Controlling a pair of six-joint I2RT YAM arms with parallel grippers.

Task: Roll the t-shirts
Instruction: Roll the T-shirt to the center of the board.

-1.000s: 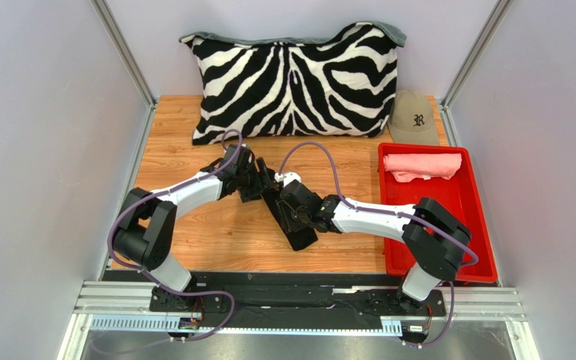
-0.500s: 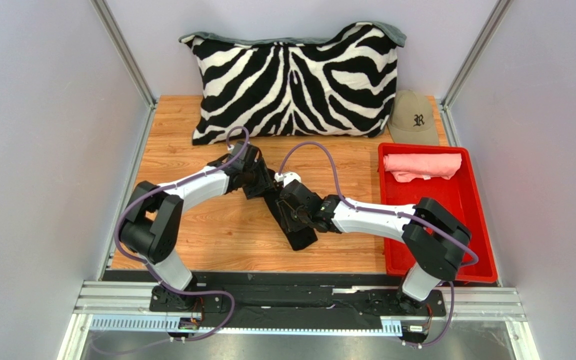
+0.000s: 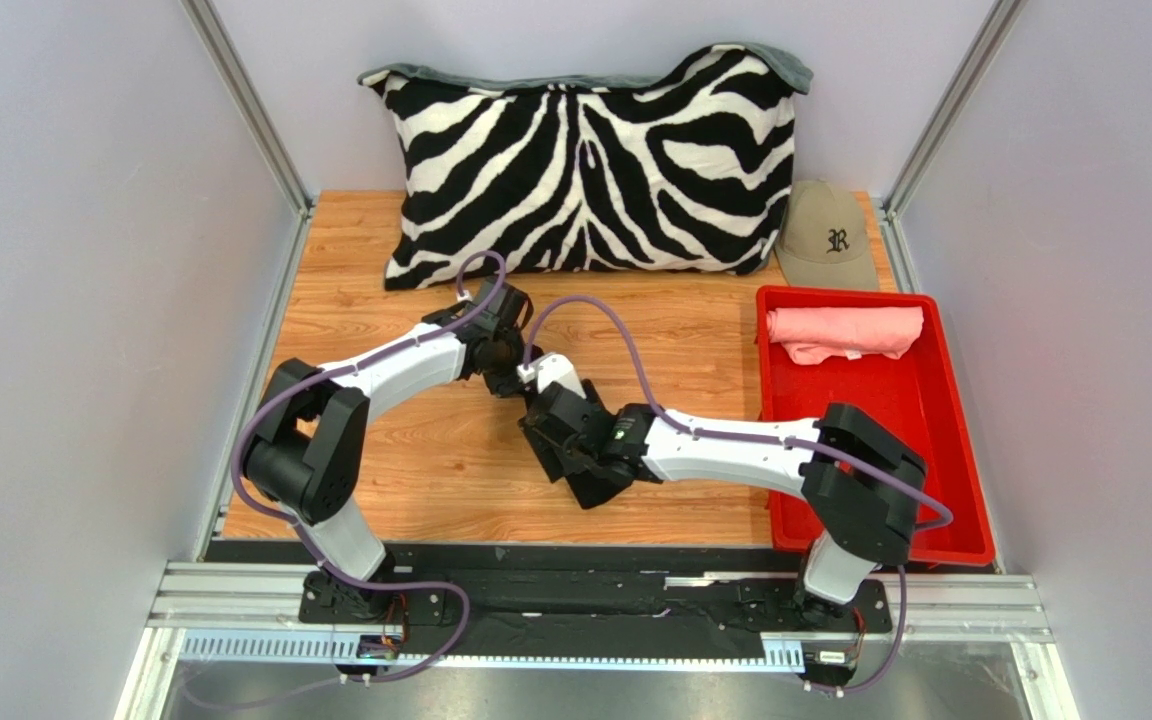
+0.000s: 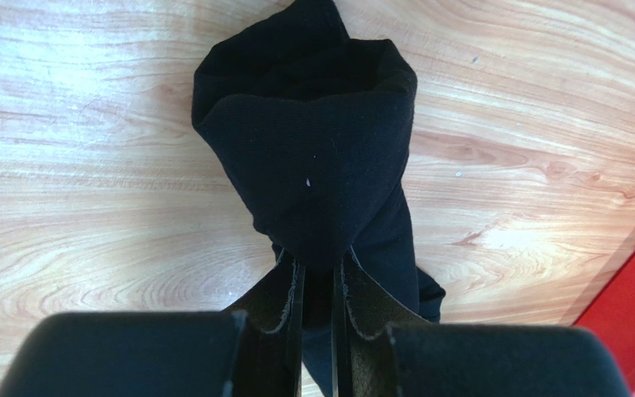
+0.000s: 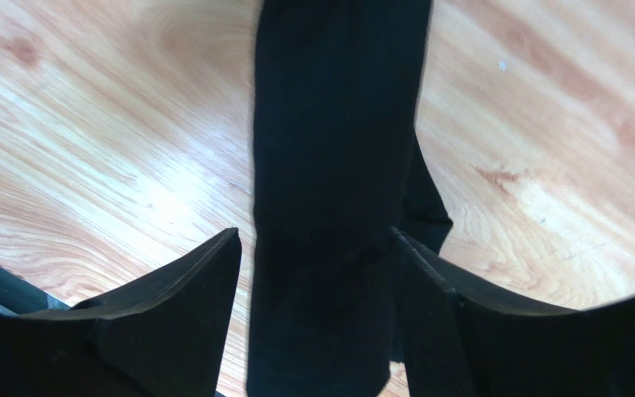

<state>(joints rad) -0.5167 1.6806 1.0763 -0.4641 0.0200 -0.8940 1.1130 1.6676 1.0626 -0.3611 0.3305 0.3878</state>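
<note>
Wooden table [image 3: 357,300], left claw [image 4: 317,266] pinching black t-shirt [image 4: 312,149], right claw [image 5: 314,238] spread wide astride it

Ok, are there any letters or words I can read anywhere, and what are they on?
"R": one fancy dark letter on the front of the tan cap.
Nothing else that shows has any writing on it.
</note>
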